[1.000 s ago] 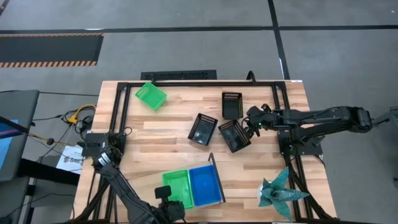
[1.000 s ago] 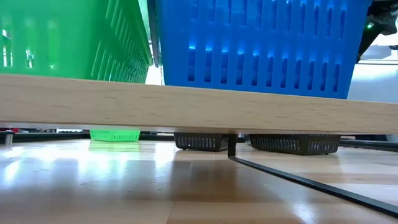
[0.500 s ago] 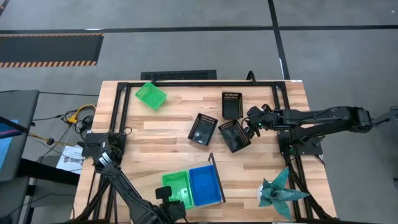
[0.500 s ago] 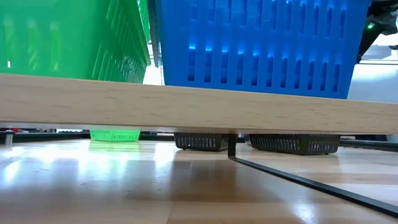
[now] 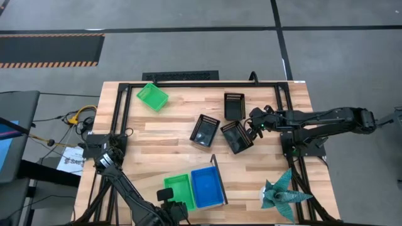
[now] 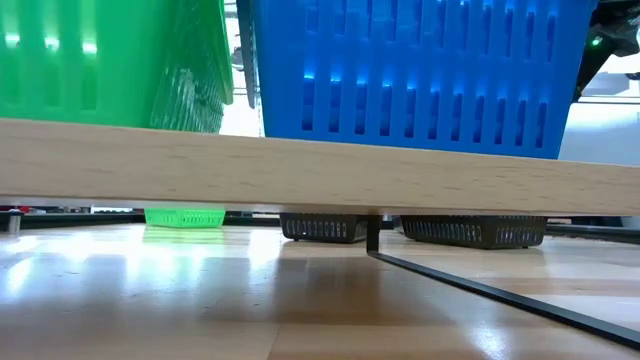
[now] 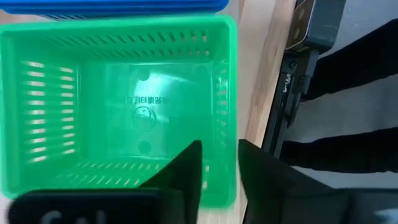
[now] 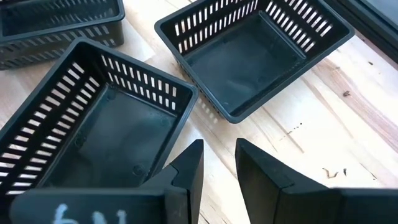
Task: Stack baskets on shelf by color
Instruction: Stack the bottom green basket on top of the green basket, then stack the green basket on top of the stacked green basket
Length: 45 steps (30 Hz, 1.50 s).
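Note:
A green basket [image 5: 178,188] sits beside the blue basket [image 5: 207,186] on the shelf [image 6: 320,170], whose black upright [image 5: 213,164] rises behind them. My left gripper [image 5: 169,199] is at the green basket's near-left corner, opening astride its wall [image 7: 219,177]. A lone green basket [image 5: 152,96] lies at the far left. Three black baskets [image 5: 233,105], [image 5: 205,130], [image 5: 237,136] rest flat mid-table. My right gripper [image 8: 219,165] hovers slightly open over bare wood beside the nearest black basket [image 8: 106,130], touching nothing. My left gripper has let go of the green basket's near side wall [image 7: 221,149], toward that wall's left end. One finger [image 7: 183,171] is inside the basket and the other [image 7: 264,177] outside, coming from above and pointing down. The basket stands about level, its underside at the shelf plank.
A teal paper figure [image 5: 282,191] lies at the table's near right corner. A black metal frame [image 5: 188,83] runs around the table's far and side edges. Bare wood [image 5: 157,150] stretches between the shelf and the black baskets.
The green basket at my left gripper has shifted slightly away from the blue basket, toward the table's near-left. Its wall stood tilted in the low view and now stands closer to upright. My right arm has kept still.

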Tool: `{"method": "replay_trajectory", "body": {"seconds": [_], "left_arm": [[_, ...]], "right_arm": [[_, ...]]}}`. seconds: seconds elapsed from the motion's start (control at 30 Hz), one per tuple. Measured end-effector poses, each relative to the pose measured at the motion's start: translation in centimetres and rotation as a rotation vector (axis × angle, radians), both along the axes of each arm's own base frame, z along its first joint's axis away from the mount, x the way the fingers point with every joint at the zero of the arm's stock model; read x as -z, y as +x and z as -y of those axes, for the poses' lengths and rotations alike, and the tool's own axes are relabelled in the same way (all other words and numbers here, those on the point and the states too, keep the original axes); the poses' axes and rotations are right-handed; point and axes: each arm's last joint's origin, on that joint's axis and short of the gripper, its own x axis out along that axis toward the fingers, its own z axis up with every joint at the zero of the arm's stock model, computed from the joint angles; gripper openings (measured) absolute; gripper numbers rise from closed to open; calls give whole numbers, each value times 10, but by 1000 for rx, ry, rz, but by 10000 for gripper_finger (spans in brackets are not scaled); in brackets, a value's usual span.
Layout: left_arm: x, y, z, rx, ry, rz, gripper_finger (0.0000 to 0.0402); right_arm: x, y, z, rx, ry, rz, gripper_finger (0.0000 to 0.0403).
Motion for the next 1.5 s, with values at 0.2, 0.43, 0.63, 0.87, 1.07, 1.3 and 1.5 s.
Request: {"method": "replay_trajectory", "body": {"seconds": [0.2, 0.43, 0.63, 0.87, 1.07, 1.3, 1.5], "left_arm": [[0, 1, -3, 3, 13, -9, 158], [-26, -1, -28, -25, 125, 61, 178], [-69, 3, -81, -50, 344, 203, 178], [-110, 23, -173, -173, 443, 235, 178], [-116, 28, -272, -332, 481, 111, 178], [-76, -6, -377, -539, 491, -104, 178], [-24, -41, -428, -542, 280, 26, 178]], "right_arm": [[0, 0, 0, 0, 0, 0, 118], [0, 0, 0, -1, -2, -1, 118], [0, 0, 0, -2, -2, 1, 118], [0, 0, 0, -2, -2, 0, 118], [0, 0, 0, -17, -14, -7, 118], [0, 0, 0, -36, -28, -18, 118], [0, 0, 0, -58, -44, -31, 118]]}}
